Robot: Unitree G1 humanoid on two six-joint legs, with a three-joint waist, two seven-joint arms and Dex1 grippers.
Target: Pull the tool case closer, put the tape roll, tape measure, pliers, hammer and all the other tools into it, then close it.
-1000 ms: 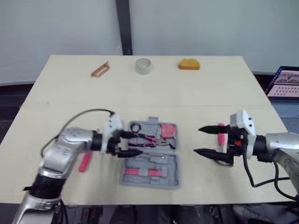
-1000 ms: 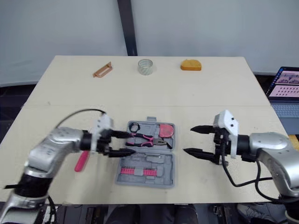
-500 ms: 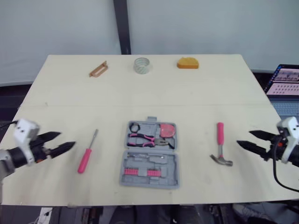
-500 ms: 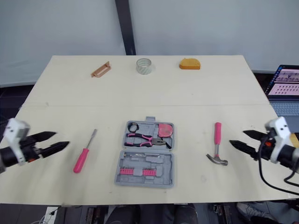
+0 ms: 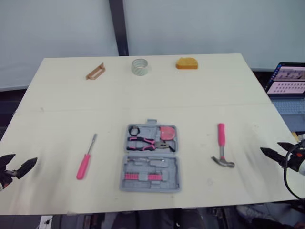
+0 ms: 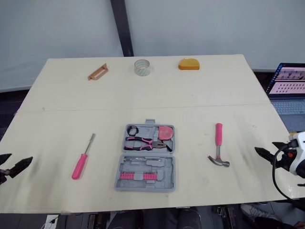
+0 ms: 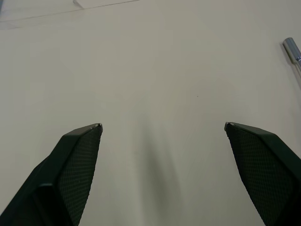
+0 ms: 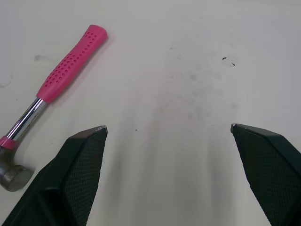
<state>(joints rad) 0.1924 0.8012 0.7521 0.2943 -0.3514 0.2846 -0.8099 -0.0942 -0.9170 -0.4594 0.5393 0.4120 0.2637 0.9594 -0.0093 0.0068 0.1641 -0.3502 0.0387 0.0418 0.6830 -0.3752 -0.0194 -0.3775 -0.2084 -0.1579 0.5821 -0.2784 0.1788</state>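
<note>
Lying between the gaping left pincer [image 7: 162, 126] and gaping right pincer [image 8: 168, 127], tool case [image 5: 151, 157] touches neither.

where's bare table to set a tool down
Widest: the band between the open grey tool case and the far clear tape roll and orange loaf-shaped block. Tighter gaps flank the case, up to the pink-handled screwdriver and pink-handled hammer.

The hammer [image 8: 48, 89] has a dimpled pink grip, a polished metal shaft and a duller metal head. The pale surface [image 8: 178, 94] is matt, smooth, faintly smudged. The black fingers [image 8: 84, 165] are finely cross-hatched. The tool case [image 6: 164, 176] is matt grey plastic.
</note>
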